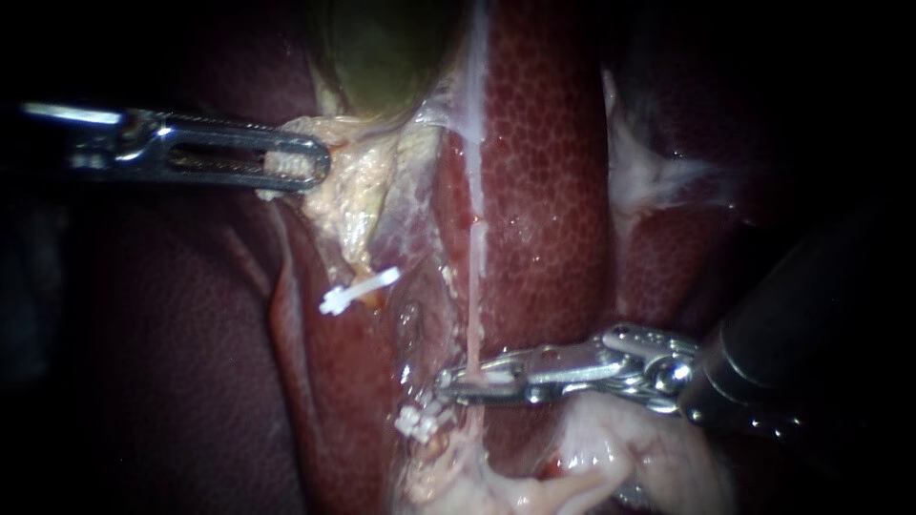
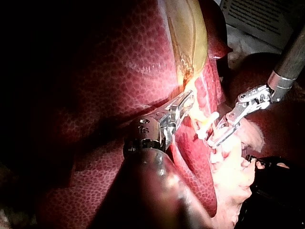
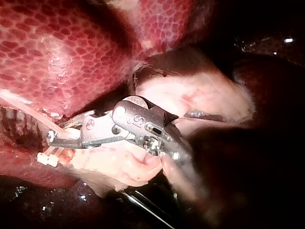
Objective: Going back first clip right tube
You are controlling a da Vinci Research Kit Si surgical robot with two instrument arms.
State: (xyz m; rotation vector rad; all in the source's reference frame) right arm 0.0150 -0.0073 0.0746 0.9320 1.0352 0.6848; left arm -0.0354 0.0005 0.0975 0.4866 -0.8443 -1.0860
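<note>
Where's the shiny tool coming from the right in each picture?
Endoscope view: right instrument enters from the right, tip at the thin tube.
Left wrist view: right instrument beside the left instrument.
Right wrist view: right instrument, tip at the tube.
Shared landmark: pale tissue under it.

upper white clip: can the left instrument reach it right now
Probably not yet: the left instrument has jaws shut on pale tissue by the gallbladder. Once released, the way to the clip looks free.

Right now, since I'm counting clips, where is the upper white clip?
Endoscope view, left of centre: the clip sits below the gallbladder, under the left instrument gripping pale tissue, and up-left of the right instrument.
</note>
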